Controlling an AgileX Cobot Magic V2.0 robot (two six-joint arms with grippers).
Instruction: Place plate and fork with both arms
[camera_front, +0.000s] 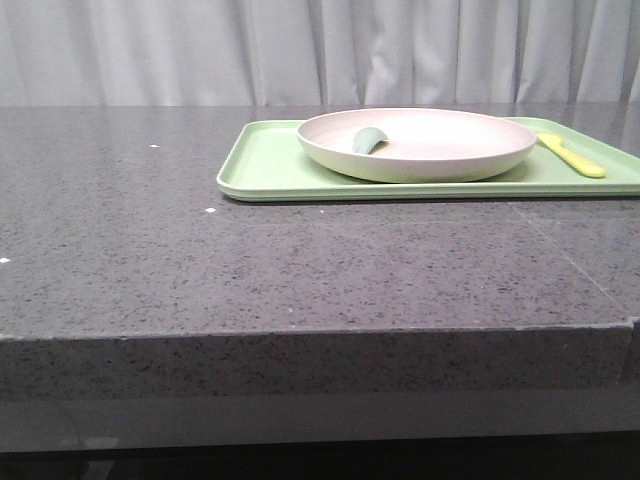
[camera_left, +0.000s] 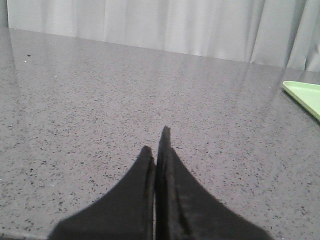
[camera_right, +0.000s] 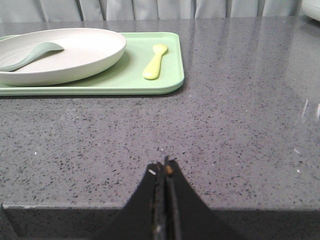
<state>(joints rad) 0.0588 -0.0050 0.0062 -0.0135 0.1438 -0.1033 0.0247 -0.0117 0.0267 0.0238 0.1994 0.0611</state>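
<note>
The off-white plate (camera_front: 417, 144) lies on a light green tray (camera_front: 262, 170) at the back right of the table; it also shows in the right wrist view (camera_right: 65, 55). A muted green spoon-like utensil (camera_front: 368, 139) rests in the plate. The pale yellow fork (camera_front: 571, 155) lies on the tray to the right of the plate, also seen in the right wrist view (camera_right: 155, 61). My left gripper (camera_left: 156, 142) is shut and empty over bare table, far from the tray. My right gripper (camera_right: 165, 167) is shut and empty near the table's front edge. Neither gripper shows in the front view.
The grey speckled stone table (camera_front: 150, 230) has a front edge close to the camera. The tray's corner (camera_left: 302, 95) shows in the left wrist view. White curtains hang behind the table.
</note>
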